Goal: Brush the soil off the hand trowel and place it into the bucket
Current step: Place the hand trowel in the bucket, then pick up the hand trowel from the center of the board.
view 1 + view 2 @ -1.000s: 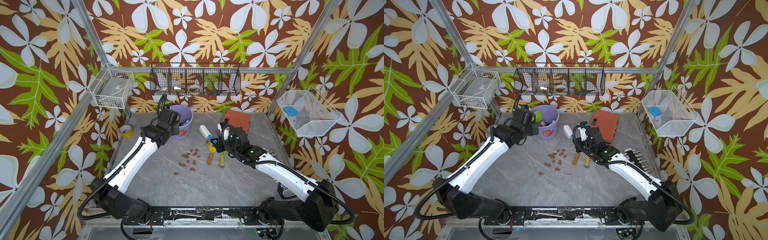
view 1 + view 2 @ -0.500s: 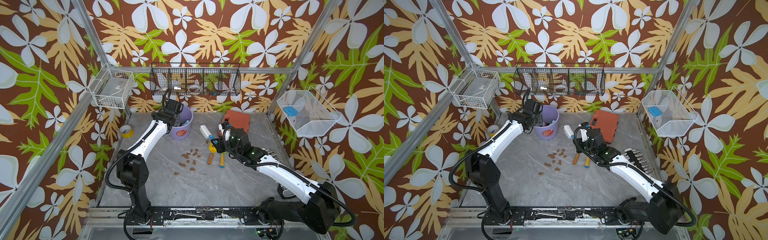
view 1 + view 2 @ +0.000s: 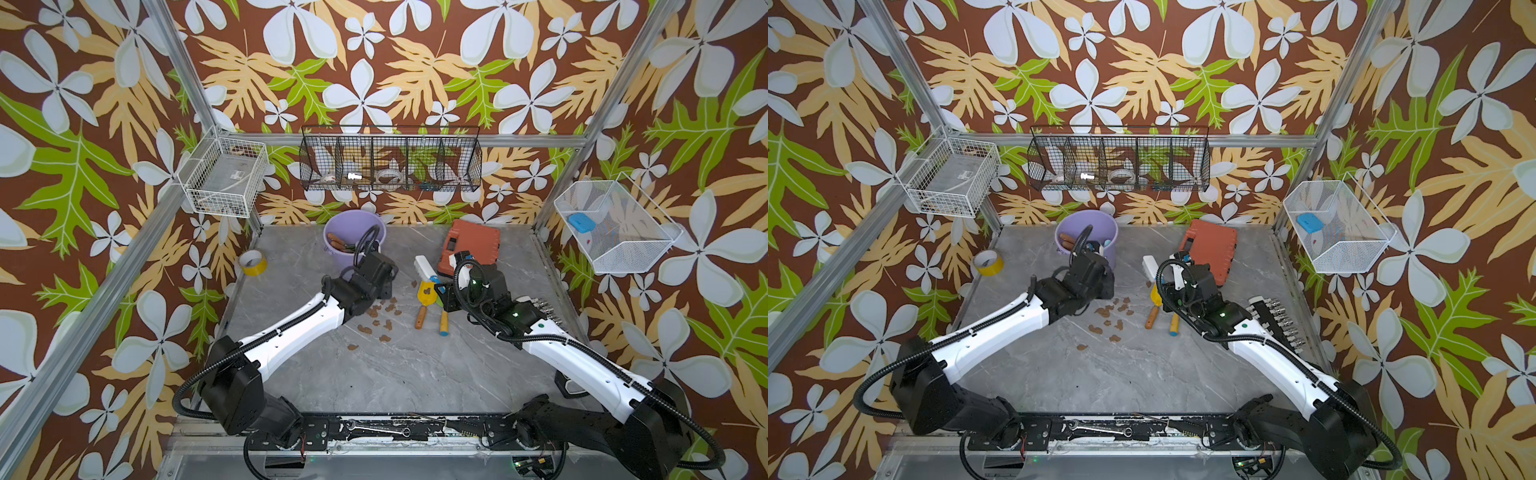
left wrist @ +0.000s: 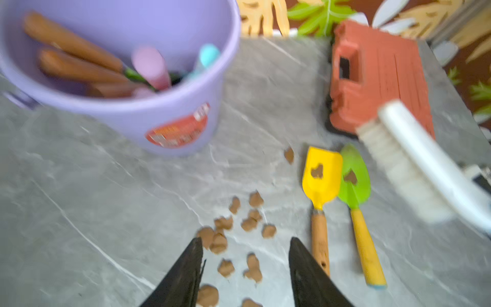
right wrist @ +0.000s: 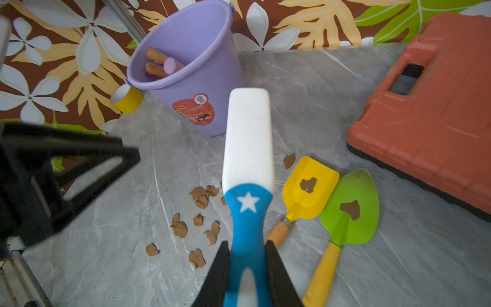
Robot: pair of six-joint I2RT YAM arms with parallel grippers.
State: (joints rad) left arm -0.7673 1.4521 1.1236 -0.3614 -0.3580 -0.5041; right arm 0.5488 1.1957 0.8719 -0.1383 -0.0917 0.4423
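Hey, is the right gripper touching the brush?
Touching. The right wrist view shows the right gripper with both jaws pressed against the blue handle of the brush, no gap either side.

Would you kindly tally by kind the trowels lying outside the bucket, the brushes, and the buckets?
Hand trowels: 2 (yellow-bladed trowel, green-bladed trowel)
White-and-blue scrubbing brush: 1
Lilac plastic bucket: 1
Total: 4

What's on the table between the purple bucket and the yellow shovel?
Several little brown soil clumps, lying on the grey table between the bucket and the yellow trowel. The left wrist view shows them.
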